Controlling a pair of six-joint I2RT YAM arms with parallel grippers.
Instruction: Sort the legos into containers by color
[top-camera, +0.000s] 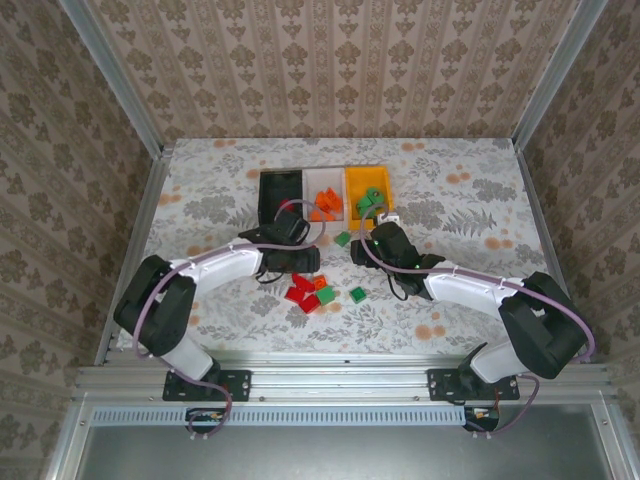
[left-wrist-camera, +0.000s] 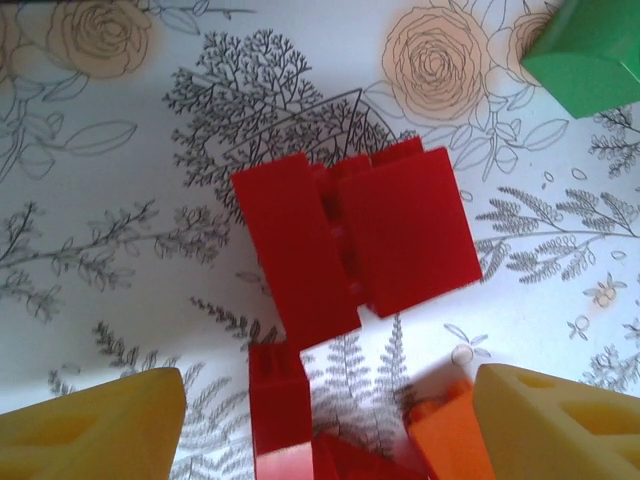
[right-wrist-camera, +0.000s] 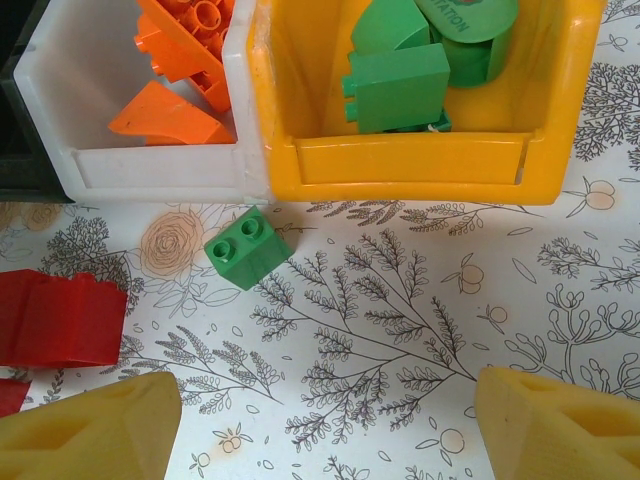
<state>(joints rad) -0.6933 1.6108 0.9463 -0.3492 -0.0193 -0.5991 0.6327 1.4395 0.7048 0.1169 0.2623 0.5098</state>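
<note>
These bricks are light, hard, smooth plastic. They won't crush, but they can skid or twist out of a slack pinch, so I would take each one across two flat opposite walls, never over the studs or a slanted face.

My left claw (left-wrist-camera: 330, 430) stands open, grasping nothing. The red bricks (left-wrist-camera: 350, 240) lie on the surface (left-wrist-camera: 120, 250) just ahead of its tips, two of them pressed side by side. Another red brick (left-wrist-camera: 278, 400) and an orange brick (left-wrist-camera: 450, 440) lie low between the tips; whether either touches a tip I cannot tell. With them packed this close, I judge it hard to pinch one without nudging its neighbour.

My right claw (right-wrist-camera: 325, 430) is open and empty too. A lone green brick (right-wrist-camera: 248, 247) sits studs up, ahead and a little left of its gap, just beside the seam between the white bin (right-wrist-camera: 160, 170) and the yellow bin (right-wrist-camera: 400, 165), where other green pieces lie. The reds, I reckon, belong in the black bin (top-camera: 280, 190).
</note>
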